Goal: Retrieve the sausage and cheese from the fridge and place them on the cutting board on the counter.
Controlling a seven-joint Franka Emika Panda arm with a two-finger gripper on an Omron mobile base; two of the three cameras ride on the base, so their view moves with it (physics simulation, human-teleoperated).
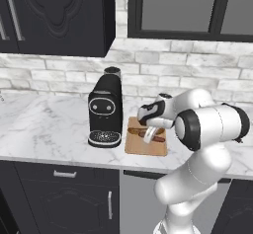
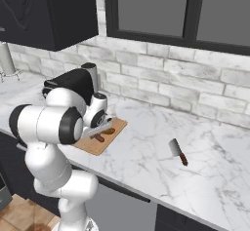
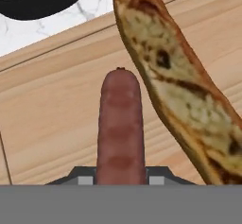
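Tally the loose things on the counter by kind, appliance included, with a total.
Food items: 2, the sausage and a baguette, both over the cutting board
Boards: 1
Knives: 1, a cleaver
Appliances: 1, a coffee machine
Paper towel holders: 1
Total: 6

Both base cameras sit behind the arm, one left, one right, looking forward and down at the counter; they share the cutting board and coffee machine. The hand camera looks very close along the sausage over the board.
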